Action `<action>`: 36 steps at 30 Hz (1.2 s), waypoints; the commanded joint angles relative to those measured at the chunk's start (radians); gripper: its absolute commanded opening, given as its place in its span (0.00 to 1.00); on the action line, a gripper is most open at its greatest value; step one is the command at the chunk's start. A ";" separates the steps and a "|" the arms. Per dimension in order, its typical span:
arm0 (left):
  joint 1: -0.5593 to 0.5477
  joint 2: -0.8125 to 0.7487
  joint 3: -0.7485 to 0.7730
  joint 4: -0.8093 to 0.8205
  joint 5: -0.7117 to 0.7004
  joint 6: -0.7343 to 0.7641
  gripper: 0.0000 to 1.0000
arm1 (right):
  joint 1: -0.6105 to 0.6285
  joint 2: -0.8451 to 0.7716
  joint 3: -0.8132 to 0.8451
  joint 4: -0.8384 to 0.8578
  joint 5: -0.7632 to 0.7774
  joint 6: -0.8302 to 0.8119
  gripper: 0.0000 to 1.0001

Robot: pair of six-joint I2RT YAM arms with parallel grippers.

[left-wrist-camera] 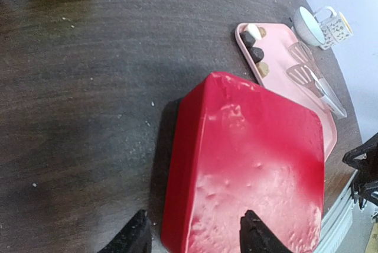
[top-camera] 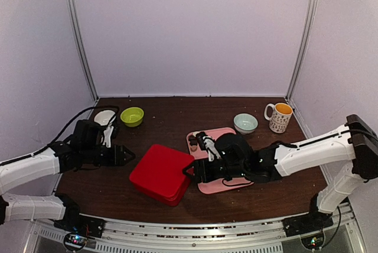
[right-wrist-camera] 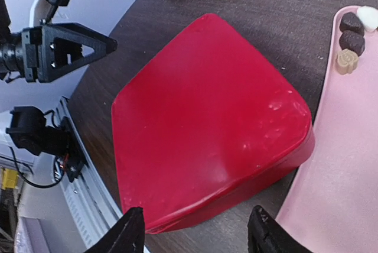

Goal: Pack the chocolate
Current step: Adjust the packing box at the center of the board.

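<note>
The chocolate (top-camera: 192, 142) is a few small brown, dark and cream pieces at the far left corner of a pink tray (top-camera: 221, 185). The pieces also show in the left wrist view (left-wrist-camera: 255, 52) and the right wrist view (right-wrist-camera: 351, 39). A closed red box (top-camera: 160, 174) lies left of the tray and touches its edge. My left gripper (top-camera: 127, 156) is open and empty, just left of the box; in its own view (left-wrist-camera: 198, 238) the jaws straddle the box's near edge (left-wrist-camera: 248, 164). My right gripper (top-camera: 192, 172) is open and empty over the box's right corner (right-wrist-camera: 207, 117).
Pale metal tongs (left-wrist-camera: 310, 78) lie on the pink tray. A green bowl (top-camera: 132, 116) and a white dish (top-camera: 104, 117) stand at the back left. A pale bowl (top-camera: 245, 123) and a patterned mug (top-camera: 279, 117) stand at the back right.
</note>
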 commanded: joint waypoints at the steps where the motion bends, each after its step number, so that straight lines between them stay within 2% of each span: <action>1: 0.009 -0.119 -0.034 -0.084 -0.068 -0.003 0.53 | 0.038 -0.032 0.097 -0.350 0.266 -0.288 0.60; 3: 0.010 -0.162 -0.071 -0.092 -0.044 -0.030 0.56 | 0.041 -0.032 0.144 -0.384 0.299 -0.355 0.60; 6: 0.007 -0.188 -0.126 -0.076 0.008 -0.093 0.56 | 0.053 -0.010 0.198 -0.393 0.216 -0.544 0.65; 9: -0.006 -0.217 -0.167 -0.072 0.010 -0.161 0.57 | 0.101 0.028 0.306 -0.493 0.295 -0.642 0.66; 10: -0.007 -0.231 -0.179 -0.073 0.009 -0.182 0.57 | 0.113 0.065 0.362 -0.542 0.276 -0.671 0.92; 11: -0.007 -0.245 -0.190 -0.073 0.008 -0.196 0.57 | 0.128 0.095 0.409 -0.574 0.272 -0.696 0.99; 16: -0.008 -0.294 -0.216 -0.105 -0.021 -0.196 0.60 | 0.212 0.230 0.585 -0.658 0.312 -0.779 1.00; 21: -0.020 -0.280 -0.273 -0.043 -0.040 -0.189 0.67 | 0.272 0.327 0.688 -0.704 0.393 -0.829 1.00; 28: -0.038 -0.181 -0.315 0.121 -0.025 -0.193 0.64 | 0.316 0.447 0.785 -0.689 0.479 -0.838 1.00; 33: -0.038 -0.156 -0.325 0.125 -0.043 -0.187 0.61 | 0.330 0.540 0.838 -0.654 0.573 -0.819 1.00; 36: -0.038 -0.135 -0.323 0.137 -0.049 -0.188 0.61 | 0.330 0.598 0.872 -0.633 0.642 -0.821 0.96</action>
